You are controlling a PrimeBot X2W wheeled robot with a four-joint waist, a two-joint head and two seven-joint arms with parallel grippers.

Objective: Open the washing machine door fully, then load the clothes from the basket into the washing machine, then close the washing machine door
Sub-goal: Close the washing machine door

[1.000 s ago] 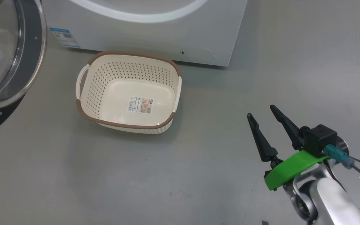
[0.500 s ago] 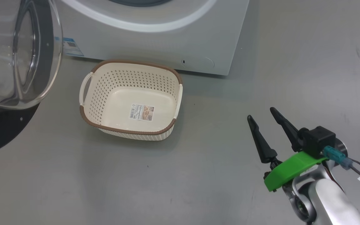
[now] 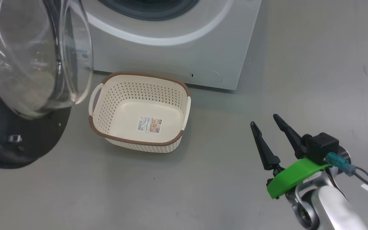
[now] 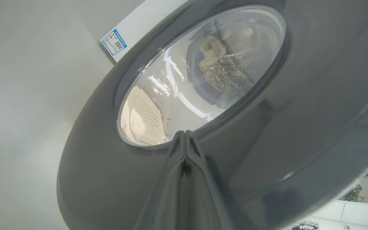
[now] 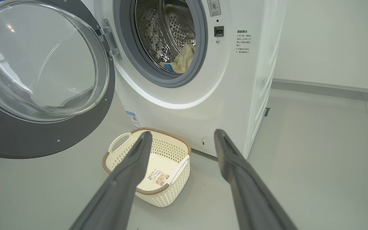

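The loading looked finished: the basket [image 3: 139, 141] sat empty on the floor [image 3: 203, 179] just before the washing machine [image 3: 177, 54], and the clothes [image 5: 181, 60] lay as a small pale bundle at the front lip of the steel drum [image 5: 168, 28]. So the step in hand was, by my judgement, closing the washing machine door [image 3: 27, 64], which hung swung out to the machine's left. The left tool [image 4: 186, 137] was pinched fully shut on nothing, its tips set at the door's glossy black outer rim just below the glass; whether they actually touched I could not tell. The right tool [image 3: 264, 119] hovered over the floor, well to the right of the basket, jaws wide and empty. The next move would call for a steady push on that rim, swinging the door round to the seal until it latched.
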